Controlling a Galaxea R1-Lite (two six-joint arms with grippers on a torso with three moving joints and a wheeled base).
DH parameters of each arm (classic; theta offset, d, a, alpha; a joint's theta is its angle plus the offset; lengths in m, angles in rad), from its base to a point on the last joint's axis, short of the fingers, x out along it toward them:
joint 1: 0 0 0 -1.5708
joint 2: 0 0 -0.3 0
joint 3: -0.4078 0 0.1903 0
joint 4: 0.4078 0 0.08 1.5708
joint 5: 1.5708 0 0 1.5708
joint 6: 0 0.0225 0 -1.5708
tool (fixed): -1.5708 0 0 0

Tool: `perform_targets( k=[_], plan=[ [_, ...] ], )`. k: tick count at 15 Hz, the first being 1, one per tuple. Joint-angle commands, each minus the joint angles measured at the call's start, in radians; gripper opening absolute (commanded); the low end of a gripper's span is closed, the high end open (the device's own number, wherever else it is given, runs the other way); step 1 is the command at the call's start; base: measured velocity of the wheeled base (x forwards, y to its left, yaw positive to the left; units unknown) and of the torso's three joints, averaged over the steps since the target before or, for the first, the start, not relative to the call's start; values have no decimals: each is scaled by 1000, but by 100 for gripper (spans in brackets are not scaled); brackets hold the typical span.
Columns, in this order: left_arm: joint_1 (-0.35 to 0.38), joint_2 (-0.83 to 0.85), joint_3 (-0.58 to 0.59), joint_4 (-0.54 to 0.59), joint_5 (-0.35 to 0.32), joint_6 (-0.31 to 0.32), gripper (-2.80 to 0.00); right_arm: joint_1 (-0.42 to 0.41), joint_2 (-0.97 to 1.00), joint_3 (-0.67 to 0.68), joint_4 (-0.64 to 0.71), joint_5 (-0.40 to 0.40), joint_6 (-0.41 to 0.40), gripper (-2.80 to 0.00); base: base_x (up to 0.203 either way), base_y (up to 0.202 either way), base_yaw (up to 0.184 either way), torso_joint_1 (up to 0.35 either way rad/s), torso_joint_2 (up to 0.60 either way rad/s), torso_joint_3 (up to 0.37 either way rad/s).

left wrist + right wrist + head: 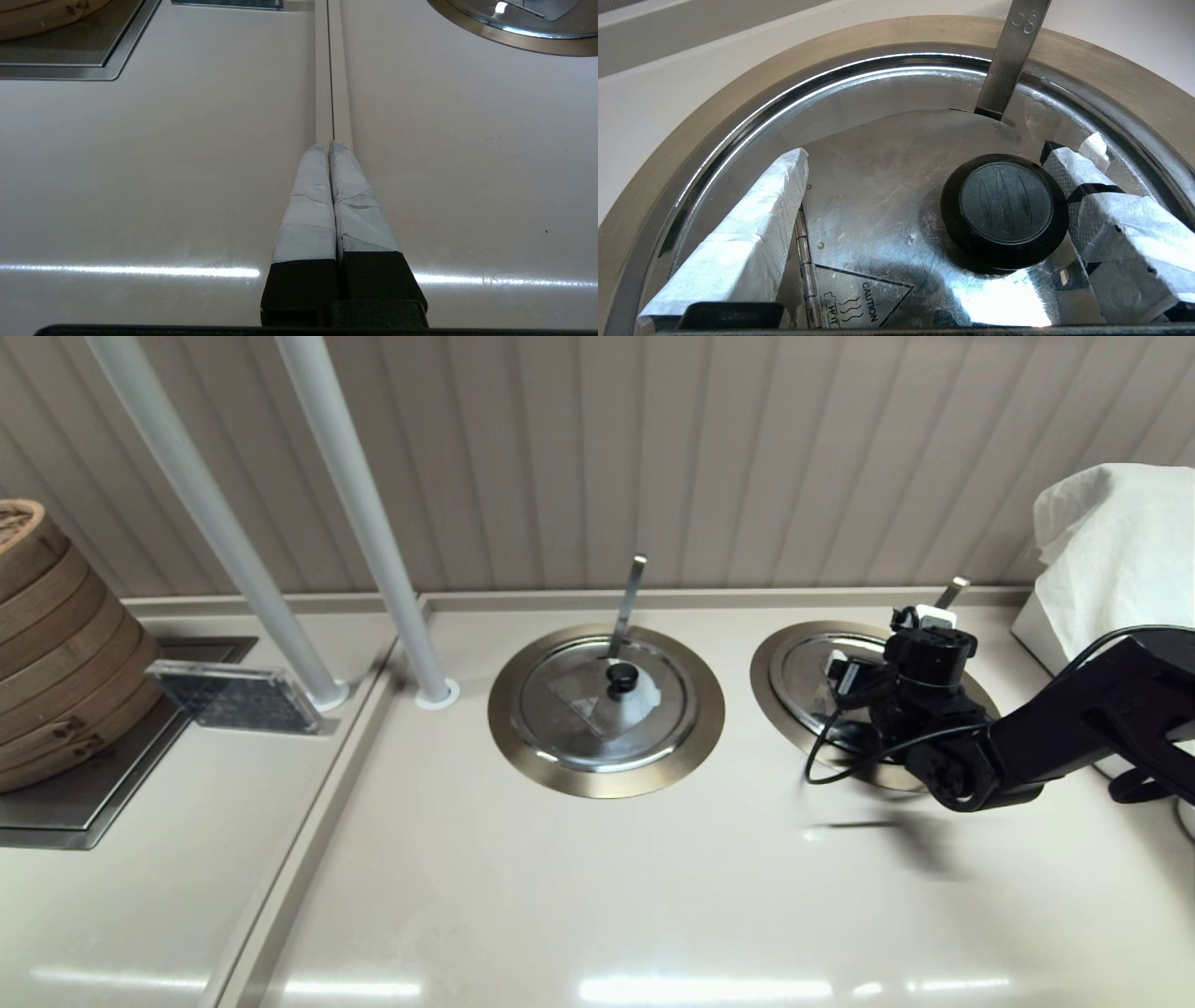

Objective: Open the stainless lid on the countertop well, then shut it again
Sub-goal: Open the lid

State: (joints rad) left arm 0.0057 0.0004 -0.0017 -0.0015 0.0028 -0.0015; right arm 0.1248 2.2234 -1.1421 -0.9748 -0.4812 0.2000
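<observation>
We see the right gripper (924, 200) spread wide just above the stainless lid (878, 186), which sits shut in the countertop well (782, 695) on the right side of the bench (597, 877). One taped finger (738, 242) hangs over the hinge seam of the lid, well apart from the black knob (1004, 211); the other finger (1111, 219) is just beside the knob on its opposite side, and we cannot tell whether it touches. The knob lies between the two fingers, off-centre. A triangular caution mark (859, 303) shows on the lid near the hinge. The flat ladle handle (1011, 56) rises slanted through a notch at the far edge of the lid.

To the left on the bench we see the twin lid (607, 705) with a whitish patch by its knob, closed in its own ring. Further left stand stacked bamboo steamers (47, 644).

Our left gripper (331, 149) hovers well above the bench seam, its taped fingers pressed together on nothing.
</observation>
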Motion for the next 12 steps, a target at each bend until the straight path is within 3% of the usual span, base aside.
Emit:
perform_targets(
  k=[1,12],
  plan=[
    [0,1,0,0,0,0,-280,5,-26,0,-7,-2,2,0,0,0,0,0,0,0],
    [0,1,0,0,0,0,-280,45,-89,2,-5,-4,2,0,0,0,0,0,0,0]
  ],
)
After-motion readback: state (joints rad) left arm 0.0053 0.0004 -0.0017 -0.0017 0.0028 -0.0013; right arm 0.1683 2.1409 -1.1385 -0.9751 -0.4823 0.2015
